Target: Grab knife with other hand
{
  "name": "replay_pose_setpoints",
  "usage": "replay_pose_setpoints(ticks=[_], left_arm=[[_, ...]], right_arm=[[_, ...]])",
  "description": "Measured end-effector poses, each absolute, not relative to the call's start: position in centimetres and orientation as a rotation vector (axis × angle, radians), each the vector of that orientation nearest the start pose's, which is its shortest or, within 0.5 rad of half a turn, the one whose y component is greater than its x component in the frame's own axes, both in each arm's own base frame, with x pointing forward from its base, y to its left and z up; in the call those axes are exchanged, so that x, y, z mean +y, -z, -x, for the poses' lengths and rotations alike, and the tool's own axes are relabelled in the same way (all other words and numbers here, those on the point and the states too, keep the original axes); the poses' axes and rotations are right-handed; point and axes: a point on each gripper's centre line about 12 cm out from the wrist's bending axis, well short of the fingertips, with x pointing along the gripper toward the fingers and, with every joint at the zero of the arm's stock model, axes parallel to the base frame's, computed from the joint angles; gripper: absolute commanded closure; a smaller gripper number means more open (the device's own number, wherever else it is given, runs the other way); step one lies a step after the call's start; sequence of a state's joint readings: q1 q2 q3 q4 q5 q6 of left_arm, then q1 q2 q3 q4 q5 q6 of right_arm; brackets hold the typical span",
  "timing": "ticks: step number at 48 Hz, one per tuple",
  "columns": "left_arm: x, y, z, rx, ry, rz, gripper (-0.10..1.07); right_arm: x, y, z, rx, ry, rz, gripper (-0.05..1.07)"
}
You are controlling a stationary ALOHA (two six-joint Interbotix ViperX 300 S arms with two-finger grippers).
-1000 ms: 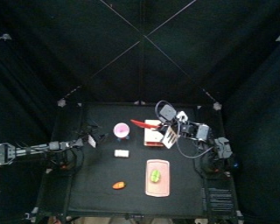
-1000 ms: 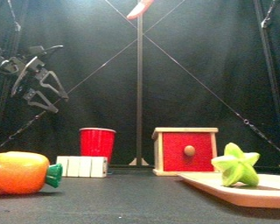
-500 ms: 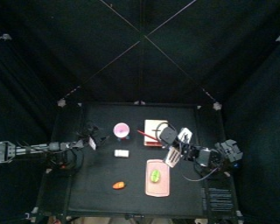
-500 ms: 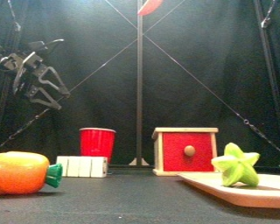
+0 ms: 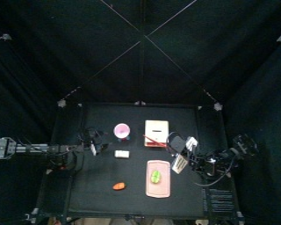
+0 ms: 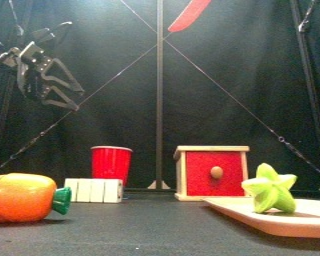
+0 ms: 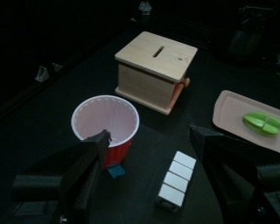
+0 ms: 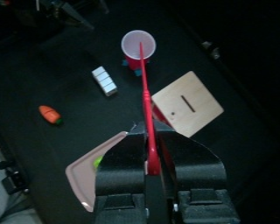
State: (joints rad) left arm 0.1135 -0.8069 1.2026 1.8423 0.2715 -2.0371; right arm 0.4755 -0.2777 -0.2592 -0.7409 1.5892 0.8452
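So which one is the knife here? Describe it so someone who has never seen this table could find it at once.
Look above the black table, not on it: the right arm's right gripper is shut on the knife. It is a thin red blade sticking straight out from between the black jaws. Unlike the red cup and the wooden box, it is long, narrow and held aloft, its tip high in the front view.
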Motion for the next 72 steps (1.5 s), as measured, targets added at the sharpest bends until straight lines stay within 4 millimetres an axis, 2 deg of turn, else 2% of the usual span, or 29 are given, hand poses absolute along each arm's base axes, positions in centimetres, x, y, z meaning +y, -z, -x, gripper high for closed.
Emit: replay_pose_setpoints(ticks=[11,24,33,41,49,60,72], left_arm=[[4.8,-23.5,-21.0,0.265,-0.371,0.161,-0.05],[2.4,-24.5,-21.8,0.246,-0.246,0.106,-0.05],[0.9,-24.4,-22.2,0.25,-0.171,0.03,-0.05],[0.2,-24.5,-22.6,0.252,-0.145,0.009,-0.05],[-0.4,-25.0,-23.1,0.245,-0.123,-0.008,-0.05],[-1.5,-24.6,-24.7,0.275,-0.087,-0.056,-0.05],[-2.4,-25.1,-26.1,0.266,-0.071,-0.1,-0.05]], right_arm=[[5.3,-46.2,-26.1,0.569,0.414,-0.276,0.71],[5.2,-40.7,-23.8,0.335,0.113,-0.34,0.71],[3.4,-35.8,-22.5,0.277,0.07,-0.298,0.71],[2.3,-31.9,-22.8,0.288,0.064,-0.238,0.71],[1.9,-30.0,-22.7,0.28,0.037,-0.219,0.71],[2.7,-27.5,-23.2,0.299,-0.05,-0.235,0.71],[2.9,-26.1,-24.1,0.331,-0.071,-0.288,0.71]])
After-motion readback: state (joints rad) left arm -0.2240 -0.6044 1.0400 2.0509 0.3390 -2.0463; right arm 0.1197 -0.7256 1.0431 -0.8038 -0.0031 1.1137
